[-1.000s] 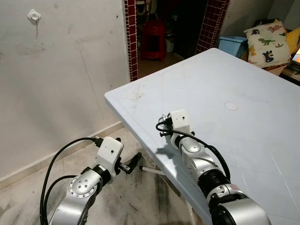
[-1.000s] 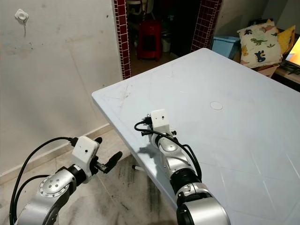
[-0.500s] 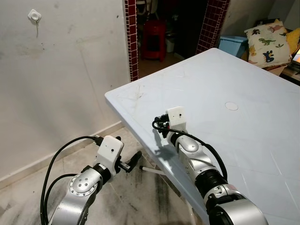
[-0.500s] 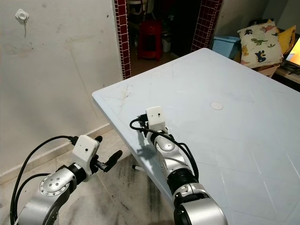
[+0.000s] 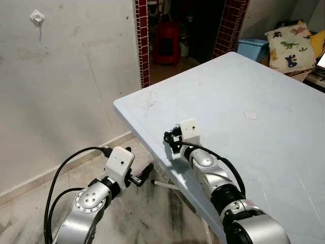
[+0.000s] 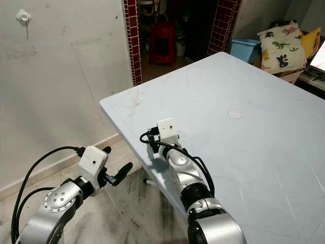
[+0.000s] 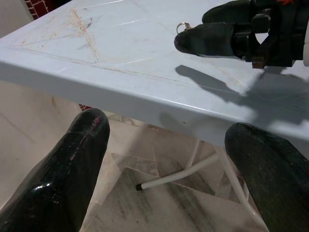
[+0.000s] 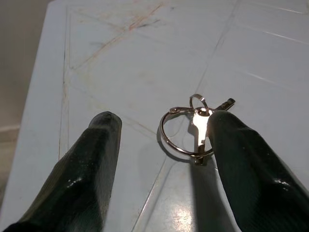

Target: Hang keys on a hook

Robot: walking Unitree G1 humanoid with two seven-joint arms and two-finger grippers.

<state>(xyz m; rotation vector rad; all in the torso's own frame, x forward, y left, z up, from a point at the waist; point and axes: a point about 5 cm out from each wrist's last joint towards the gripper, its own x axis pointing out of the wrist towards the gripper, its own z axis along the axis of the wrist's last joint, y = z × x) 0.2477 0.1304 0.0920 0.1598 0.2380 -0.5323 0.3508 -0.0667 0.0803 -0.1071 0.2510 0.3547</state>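
I find no writing, label, brand or number that I can read anywhere before me. The cushion (image 5: 290,44) at the upper right of the frame carries printed dinosaur pictures but no letters I can make out, and the worktop (image 5: 284,152) bears only scratches.

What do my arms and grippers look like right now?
Both arms are silver metal with rounded joints and black collars. Each wrist carries a white boxy camera block with a small dark lens, fed by looping black cables. The left gripper and right gripper each have two long, glossy black fingers with rounded tips.
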